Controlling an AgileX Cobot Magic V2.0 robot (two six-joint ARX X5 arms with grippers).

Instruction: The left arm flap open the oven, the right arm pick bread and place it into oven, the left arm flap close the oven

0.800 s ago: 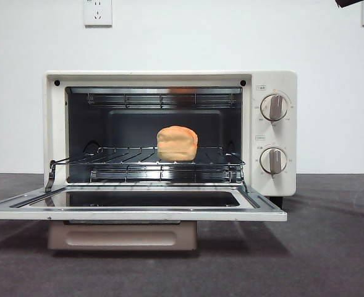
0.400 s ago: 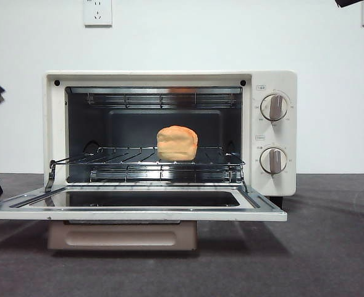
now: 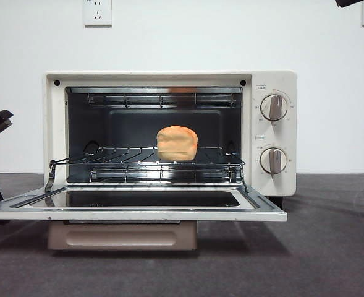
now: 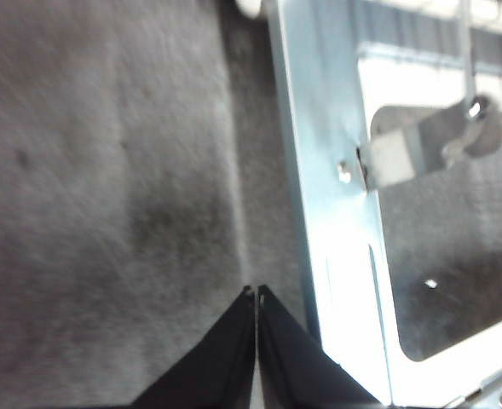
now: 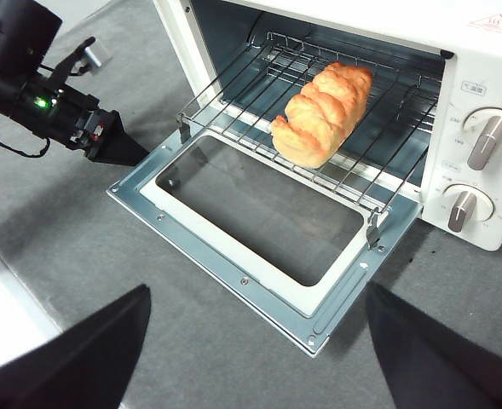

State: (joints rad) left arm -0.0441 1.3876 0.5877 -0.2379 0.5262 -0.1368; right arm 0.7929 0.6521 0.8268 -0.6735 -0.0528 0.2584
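The cream-white oven (image 3: 274, 80) stands with its door (image 3: 138, 214) flapped down flat, the handle (image 3: 123, 236) hanging under it. Inside, the golden bread (image 3: 177, 143) rests on the wire rack (image 3: 144, 162); the right wrist view shows the bread (image 5: 323, 112) lying lengthwise. My left gripper (image 4: 256, 294) is shut with nothing in it and sits low over the mat, just beside the door's left edge (image 4: 319, 170). It shows as a black wedge (image 5: 118, 152) in the right wrist view. My right gripper (image 5: 257, 294) hangs open high above the door, holding nothing.
Dark grey mat (image 3: 330, 247) covers the table around the oven. Two knobs (image 3: 274, 107) sit on the oven's right panel. Wall sockets (image 3: 97, 11) are on the white wall behind. The mat's pale border (image 5: 3, 328) lies to the left.
The left arm has come into the front view at the left edge and lowered beside the open door. The oven, door and bread have not moved.
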